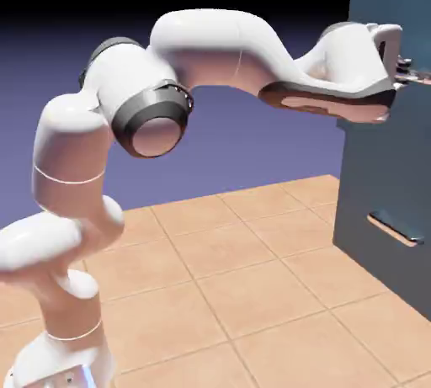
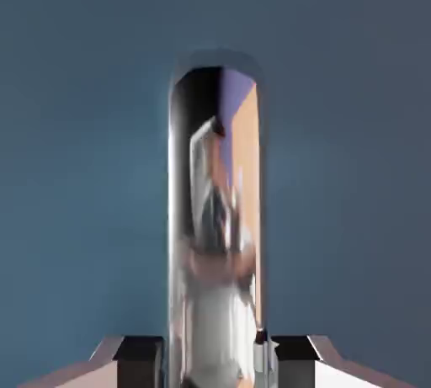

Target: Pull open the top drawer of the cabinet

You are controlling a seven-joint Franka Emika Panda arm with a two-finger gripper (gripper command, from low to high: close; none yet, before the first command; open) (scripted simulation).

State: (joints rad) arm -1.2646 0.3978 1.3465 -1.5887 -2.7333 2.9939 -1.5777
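Narrowed to little more than the bar's width, the hand (image 2: 217, 363) had hold of the bar (image 2: 215, 294), a finger against each side. The cabinet (image 1: 375, 159) stood tall at the exterior view's right, and the drawer (image 2: 84, 176) was its upper front, straight ahead of the hand. It would likely be the heavy part, stiff and hard to harm, sliding only along its own line, so a slow, straight pull seemed right. The bar looked rigid, smooth and polished, perhaps slippery; the place to grip was its straight length, away from the rounded end, with firm, even pressure. As for the views, the exterior one gave the arm's (image 1: 202, 45) reach, the tiled floor (image 1: 252, 252) and the lower bar (image 1: 396, 228), but the grip was small and partly hidden there. Only the hand view showed both fingers and the bar's rounded end, close against the blue panel.
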